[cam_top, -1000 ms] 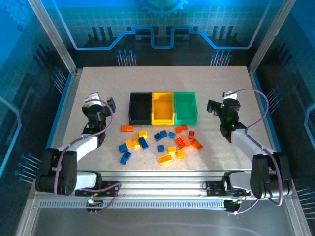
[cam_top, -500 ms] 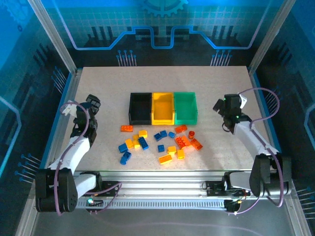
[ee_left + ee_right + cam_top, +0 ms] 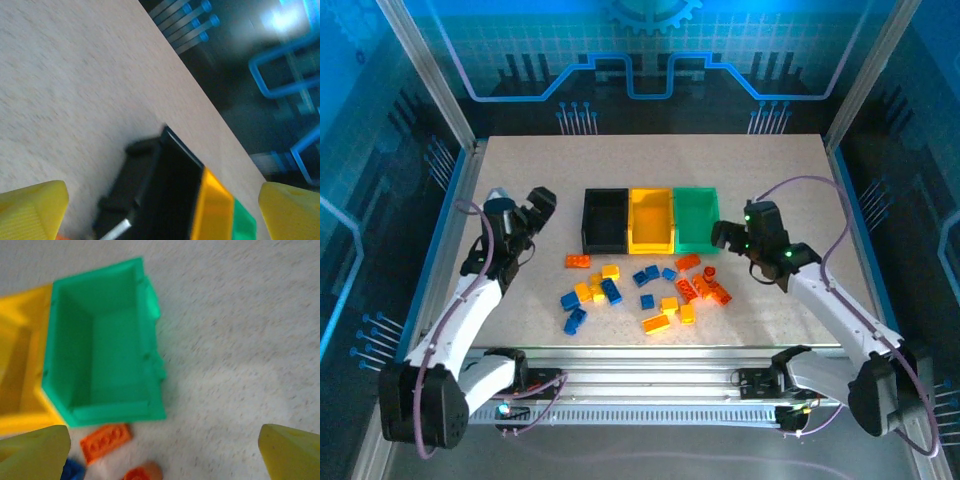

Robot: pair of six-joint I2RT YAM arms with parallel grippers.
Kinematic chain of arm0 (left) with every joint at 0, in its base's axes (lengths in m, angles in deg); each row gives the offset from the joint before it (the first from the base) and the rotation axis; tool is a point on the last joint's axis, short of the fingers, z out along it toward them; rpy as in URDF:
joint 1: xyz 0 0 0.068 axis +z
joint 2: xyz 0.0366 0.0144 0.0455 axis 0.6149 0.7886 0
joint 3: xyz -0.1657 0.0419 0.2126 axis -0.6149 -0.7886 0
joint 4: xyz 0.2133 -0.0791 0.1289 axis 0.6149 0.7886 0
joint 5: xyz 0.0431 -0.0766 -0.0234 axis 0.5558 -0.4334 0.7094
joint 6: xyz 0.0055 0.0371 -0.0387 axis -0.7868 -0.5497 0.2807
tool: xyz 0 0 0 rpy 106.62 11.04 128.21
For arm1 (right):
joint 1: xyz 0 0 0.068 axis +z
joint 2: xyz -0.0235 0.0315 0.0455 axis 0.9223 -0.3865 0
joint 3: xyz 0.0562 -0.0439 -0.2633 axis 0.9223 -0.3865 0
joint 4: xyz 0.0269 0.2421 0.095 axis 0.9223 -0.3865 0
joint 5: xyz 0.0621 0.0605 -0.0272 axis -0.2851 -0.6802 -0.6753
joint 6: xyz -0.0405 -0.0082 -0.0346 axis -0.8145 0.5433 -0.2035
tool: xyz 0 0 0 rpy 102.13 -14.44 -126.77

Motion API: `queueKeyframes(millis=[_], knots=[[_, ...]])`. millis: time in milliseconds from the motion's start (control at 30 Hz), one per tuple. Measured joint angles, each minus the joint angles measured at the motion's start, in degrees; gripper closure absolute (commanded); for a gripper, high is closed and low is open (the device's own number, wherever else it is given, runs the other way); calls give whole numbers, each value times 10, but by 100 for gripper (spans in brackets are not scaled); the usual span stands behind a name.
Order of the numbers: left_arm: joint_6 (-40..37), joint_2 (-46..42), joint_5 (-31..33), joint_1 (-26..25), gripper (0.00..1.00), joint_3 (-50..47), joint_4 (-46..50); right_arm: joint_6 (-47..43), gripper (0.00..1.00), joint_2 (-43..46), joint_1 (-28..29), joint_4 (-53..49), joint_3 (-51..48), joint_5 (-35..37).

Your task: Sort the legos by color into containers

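Three containers stand in a row at mid-table: black (image 3: 605, 222), yellow (image 3: 651, 220) and green (image 3: 697, 219), all empty. The legos lie loose in front of them: blue ones (image 3: 610, 291), yellow ones (image 3: 656, 323) and orange ones (image 3: 692, 288). My left gripper (image 3: 540, 203) hangs open just left of the black bin (image 3: 165, 185), nothing between its yellow fingertips (image 3: 31, 210). My right gripper (image 3: 724, 235) is open beside the green bin's right front corner. Its wrist view looks down on the green bin (image 3: 100, 345), a flat orange brick (image 3: 105, 441) and a round orange piece (image 3: 143, 473).
The table's back edge (image 3: 210, 105) runs close behind the bins, with a dark blue-lit wall beyond. Aluminium frame posts (image 3: 430, 75) stand at the table's corners. Bare tabletop (image 3: 790, 180) lies right of the green bin and behind the row.
The left arm has swung from the left edge in toward the black bin. The right arm has moved left and forward to the green bin's corner, above the orange bricks.
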Motion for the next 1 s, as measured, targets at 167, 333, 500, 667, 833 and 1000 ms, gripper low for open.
queueKeyframes(millis=[167, 333, 500, 667, 833, 1000], knots=[[0, -22, -47, -65, 1, 0, 62, -3, 30, 23, 53, -37, -36, -15], [0, -37, -70, -125, 1, -26, 76, -1, 26, -8, 76, -43, -72, -25], [0, -35, -73, -161, 1, -44, 80, 16, 27, -59, 84, -20, -74, -29], [1, -27, -73, -165, 1, -49, 79, 44, 30, -99, 87, 14, -73, -28], [1, -26, -73, -166, 1, -55, 80, 69, 37, -153, 87, 30, -53, -20], [1, -26, -73, -166, 1, -57, 80, 85, 42, -186, 90, 46, -47, -17]])
